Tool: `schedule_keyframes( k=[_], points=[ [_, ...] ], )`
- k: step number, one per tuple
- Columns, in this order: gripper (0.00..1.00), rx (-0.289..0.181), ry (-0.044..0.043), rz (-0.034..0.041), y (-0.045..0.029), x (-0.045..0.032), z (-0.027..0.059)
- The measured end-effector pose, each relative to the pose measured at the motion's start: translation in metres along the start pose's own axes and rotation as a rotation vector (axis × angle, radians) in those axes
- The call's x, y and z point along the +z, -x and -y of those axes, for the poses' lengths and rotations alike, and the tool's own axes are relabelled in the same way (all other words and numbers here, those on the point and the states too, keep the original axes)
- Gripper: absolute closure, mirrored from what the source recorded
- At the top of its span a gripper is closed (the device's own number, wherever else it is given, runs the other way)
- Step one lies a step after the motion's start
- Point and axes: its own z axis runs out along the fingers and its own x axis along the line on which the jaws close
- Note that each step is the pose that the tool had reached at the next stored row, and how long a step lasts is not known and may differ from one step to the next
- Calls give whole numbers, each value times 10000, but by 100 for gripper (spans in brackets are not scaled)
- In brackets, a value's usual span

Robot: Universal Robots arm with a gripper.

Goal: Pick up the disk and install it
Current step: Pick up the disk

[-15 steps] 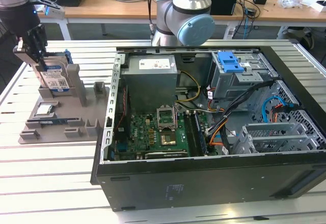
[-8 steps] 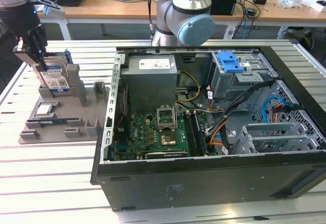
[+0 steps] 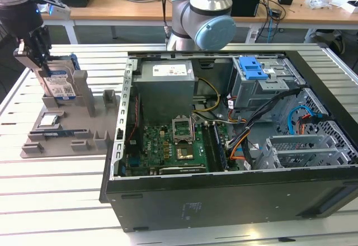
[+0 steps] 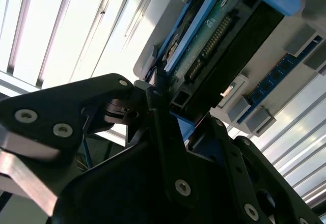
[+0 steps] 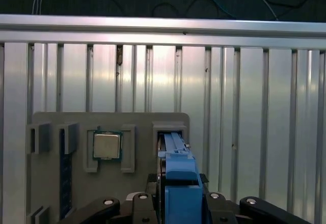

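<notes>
Metal disk (image 3: 59, 84) in blue frame (image 5: 181, 183) stands upright at the grey holder (image 3: 81, 98) on the worktop (image 3: 56, 201); jaws clamped on its top edge. Likely rigid, fairly heavy, shock-sensitive: hold by frame sides.
</notes>
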Motion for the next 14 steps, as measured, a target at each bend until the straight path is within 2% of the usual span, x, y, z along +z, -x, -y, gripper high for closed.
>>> schedule_keyframes(
  k=[6,12,14],
  points=[
    [63,-1,0,0,1,-106,0],
    [63,-1,0,-2,4,-237,-1],
    [63,-1,0,-4,6,-304,-1]
  ],
)
